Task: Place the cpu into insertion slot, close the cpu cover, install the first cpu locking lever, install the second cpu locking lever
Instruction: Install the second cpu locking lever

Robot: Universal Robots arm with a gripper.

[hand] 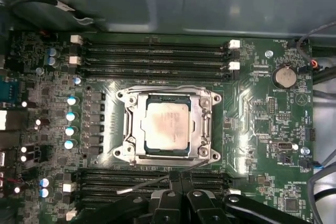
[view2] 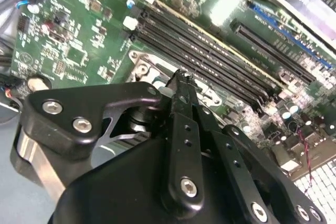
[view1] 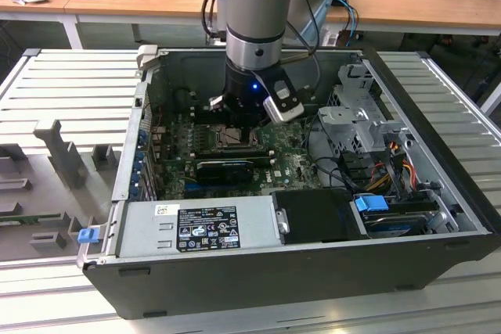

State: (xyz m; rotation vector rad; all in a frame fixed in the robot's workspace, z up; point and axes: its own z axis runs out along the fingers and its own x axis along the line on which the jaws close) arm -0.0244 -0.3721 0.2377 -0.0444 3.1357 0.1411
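So the cpu (hand: 167,127) was already sitting flat in the insertion slot (hand: 168,125), pale face up, edges square with the socket rim. It's square, so no real long axis, just lined up with the memory slots (hand: 152,59) on either side.

The cpu cover (hand: 202,124) looked folded down around it, the chip showing through the window, which I'd guess is why the chip sat so snug. A thin wire-like lever (hand: 155,183) lay slanted across the board near the socket edge, not tucked in as far as I could tell.

The gripper (hand: 178,178) hung right over that edge of the socket in both wrist views, fingers pinched together with nothing between them. In the exterior view the arm (view1: 254,44) came straight down into the open computer case (view1: 258,271) on the table (view1: 70,91).
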